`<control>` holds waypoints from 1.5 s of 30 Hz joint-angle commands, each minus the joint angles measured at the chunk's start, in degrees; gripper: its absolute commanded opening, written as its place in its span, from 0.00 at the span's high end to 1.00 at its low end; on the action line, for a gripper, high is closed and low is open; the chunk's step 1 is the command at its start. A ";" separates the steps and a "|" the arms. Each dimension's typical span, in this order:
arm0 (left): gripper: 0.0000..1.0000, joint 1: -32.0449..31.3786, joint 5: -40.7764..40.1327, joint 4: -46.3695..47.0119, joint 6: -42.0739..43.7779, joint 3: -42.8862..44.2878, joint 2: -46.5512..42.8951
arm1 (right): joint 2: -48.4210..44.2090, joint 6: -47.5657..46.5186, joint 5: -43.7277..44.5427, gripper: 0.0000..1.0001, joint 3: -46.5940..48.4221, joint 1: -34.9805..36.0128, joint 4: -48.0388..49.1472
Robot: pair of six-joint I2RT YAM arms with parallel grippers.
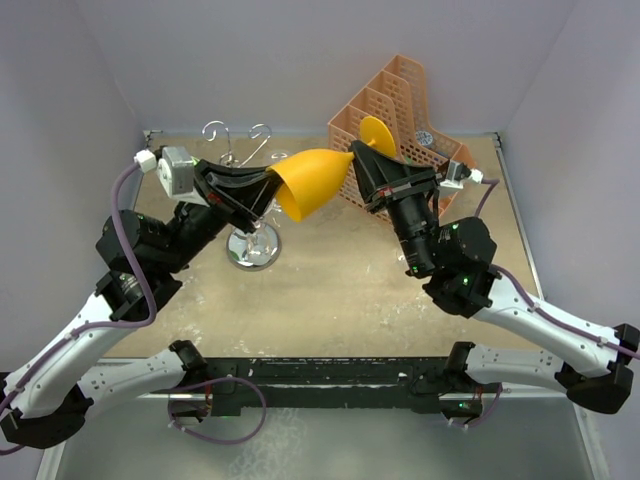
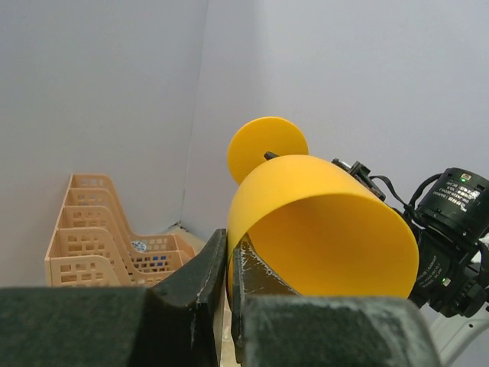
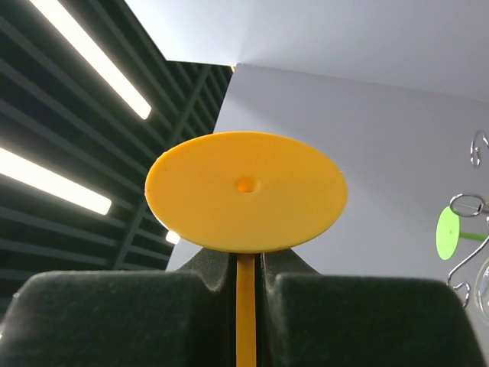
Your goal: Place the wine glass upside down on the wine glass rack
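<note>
I'm guessing wine glass (image 1: 308, 182) is light, stiff plastic | my left fingers (image 2: 200, 284) clamping rim | right fingers (image 3: 130, 313) pinching stem

Top overhead; wrists close, sharing wine glass (image 2: 321, 229).

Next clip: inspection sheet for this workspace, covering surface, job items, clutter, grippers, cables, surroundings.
Surface: tan table, scuffed with pale marks.
Job's things: yellow wine glass held sideways in the air between both arms; wine glass rack upright at back left.
Clutter: orange mesh organiser at back right.
Grippers: left gripper, jaws pinching the bowl's rim; right gripper, jaws clamping the stem by the foot.
Cables: purple cable loops along the left arm, clear of the glass.
Surroundings: plain pale walls.
</note>
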 commanded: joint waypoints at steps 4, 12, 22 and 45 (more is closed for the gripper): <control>0.77 -0.16 1.33 -2.61 -1.29 -1.34 -2.25 | -1.70 -6.36 3.10 1.00 -1.11 -0.30 7.25; 0.49 -0.15 -5.75 -11.22 -1.54 -3.02 -5.97 | -5.16 -18.82 0.04 1.00 -5.71 -0.29 8.36; 0.39 -0.16 -2.35 -16.33 -5.73 -2.97 -6.05 | -12.90 -38.51 -10.32 1.00 -16.54 -0.29 4.22; 0.37 -0.16 1.45 -10.57 -29.97 -2.09 2.53 | -15.63 -81.42 -26.40 1.00 -22.05 -0.29 3.17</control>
